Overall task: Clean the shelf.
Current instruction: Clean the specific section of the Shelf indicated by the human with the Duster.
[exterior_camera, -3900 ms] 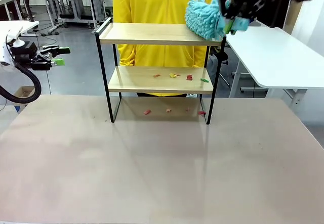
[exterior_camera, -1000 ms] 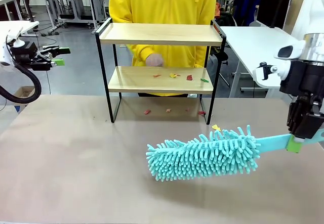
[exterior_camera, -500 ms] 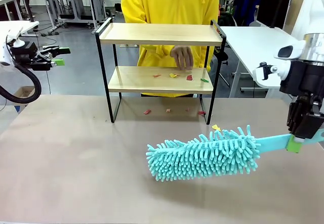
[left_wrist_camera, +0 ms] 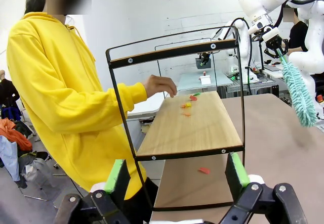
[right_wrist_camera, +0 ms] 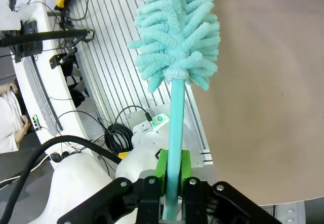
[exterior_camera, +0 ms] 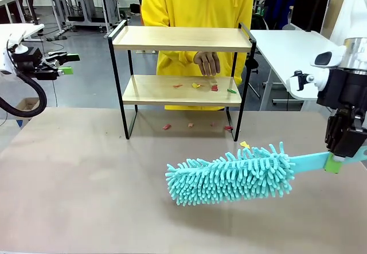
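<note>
Beige desk: broad matte top that carries the shelf and the scraps.
Person: yellow hooded top, standing beyond the desk's far edge, right behind the shelf.
Shelf: two light wooden boards in a thin black frame, upright at the middle of the desk's far edge; top board bare.
Duster: teal and shaggy, low over the desk's right half, handle running toward the right edge – touching the top or not, I cannot tell.
Right gripper: at the desk's right edge, green pads pressed together on the duster's handle.
Left gripper: off the desk's left edge, well apart from the shelf, fingers spread and holding nothing.
Hand: the person's, between the two boards, just above the lower one.
Scraps: red, yellow and green bits on the lower board's right half – more lie on the desk under the shelf, and one yellow bit just beside the duster.
</note>
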Tool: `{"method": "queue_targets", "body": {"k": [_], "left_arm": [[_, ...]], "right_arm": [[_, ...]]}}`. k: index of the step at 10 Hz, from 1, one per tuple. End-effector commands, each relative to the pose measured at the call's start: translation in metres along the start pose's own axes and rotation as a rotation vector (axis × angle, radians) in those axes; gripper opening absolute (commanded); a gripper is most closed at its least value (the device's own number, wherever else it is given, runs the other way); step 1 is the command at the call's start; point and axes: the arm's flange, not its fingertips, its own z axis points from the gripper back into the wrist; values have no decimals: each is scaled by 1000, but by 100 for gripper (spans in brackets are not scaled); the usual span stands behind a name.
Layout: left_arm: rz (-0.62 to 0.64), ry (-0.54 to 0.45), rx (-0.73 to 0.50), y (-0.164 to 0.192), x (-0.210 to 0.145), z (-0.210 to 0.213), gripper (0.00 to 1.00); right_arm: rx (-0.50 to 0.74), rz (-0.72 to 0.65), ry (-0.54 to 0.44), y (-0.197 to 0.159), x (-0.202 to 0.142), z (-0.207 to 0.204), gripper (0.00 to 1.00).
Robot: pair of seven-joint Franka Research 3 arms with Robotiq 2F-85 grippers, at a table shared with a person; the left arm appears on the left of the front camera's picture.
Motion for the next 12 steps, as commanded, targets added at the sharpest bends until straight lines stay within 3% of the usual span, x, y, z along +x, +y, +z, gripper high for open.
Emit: {"method": "queue_targets", "body": {"k": [1, 12], "left_arm": [[-4, 1, -3, -1, 4, 0, 100], [-4, 1, -3, -1, 4, 0, 100]], "right_arm": [[-1, -15, -21, 2, 4, 2, 13], [-1, -15, -21, 2, 4, 2, 13]]}}
